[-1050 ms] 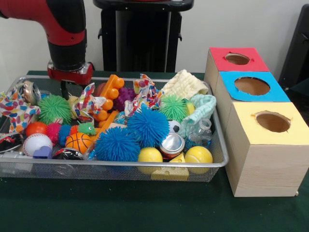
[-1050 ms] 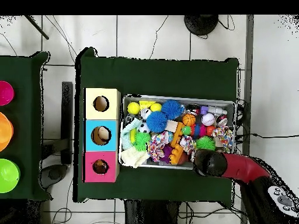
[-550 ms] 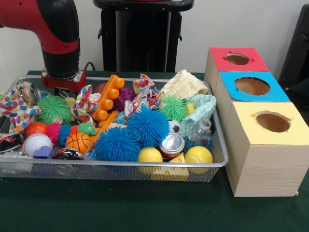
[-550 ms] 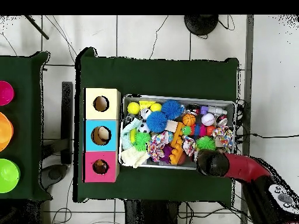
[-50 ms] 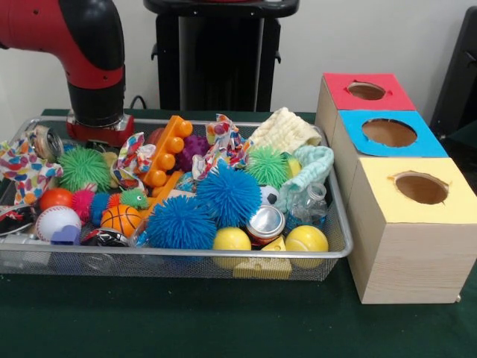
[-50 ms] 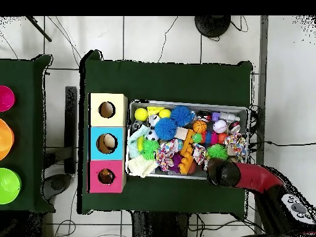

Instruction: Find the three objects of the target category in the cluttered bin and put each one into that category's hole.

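Note:
A wire mesh bin holds a heap of toys. Among them are two blue spiky balls, green spiky balls, yellow balls, a small basketball, a baseball, a metal can and patterned cloths. Three boxes stand beside the bin, with a red top, a blue top and a yellow top, each with a round hole. My gripper hangs low over the bin's back left corner, its lower end hidden behind the toys. In the overhead view the arm covers it.
An orange plastic block, a clear bottle and a cream cloth also lie in the bin. A black stand rises behind the table. Green cloth covers the table in front of the bin.
The arm has shifted a little left and sunk lower into the back left corner of the bin. The patterned cloth beside the gripper has visibly moved.

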### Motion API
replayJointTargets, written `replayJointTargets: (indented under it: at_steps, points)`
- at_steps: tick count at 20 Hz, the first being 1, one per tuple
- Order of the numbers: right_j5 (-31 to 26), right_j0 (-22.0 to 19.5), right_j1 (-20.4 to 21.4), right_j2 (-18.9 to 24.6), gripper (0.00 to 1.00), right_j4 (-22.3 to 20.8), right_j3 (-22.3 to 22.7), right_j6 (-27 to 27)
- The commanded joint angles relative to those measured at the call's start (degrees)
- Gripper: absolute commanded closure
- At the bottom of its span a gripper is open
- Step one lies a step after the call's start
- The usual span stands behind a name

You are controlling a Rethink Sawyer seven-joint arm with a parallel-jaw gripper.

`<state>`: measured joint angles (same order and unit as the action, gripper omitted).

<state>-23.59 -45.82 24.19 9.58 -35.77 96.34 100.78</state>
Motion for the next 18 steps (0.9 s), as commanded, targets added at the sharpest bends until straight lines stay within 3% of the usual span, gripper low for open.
replayJointTargets:
  at_steps: [1,2,4,13,18]
  points:
    - [4.2,-0.7,-3.3,5.1,0.00,-3.0,-3.2,-2.5]
    - [3.8,-1.2,-3.3,5.7,1.00,-2.9,-3.1,-3.2]
    - [0.8,-0.5,-2.6,5.4,1.00,-2.0,-3.2,-3.5]
    - [-0.9,-0.9,4.0,6.1,1.00,0.4,1.7,-2.2]
    - [-4.3,-1.9,9.0,9.5,1.00,3.5,3.4,-3.7]
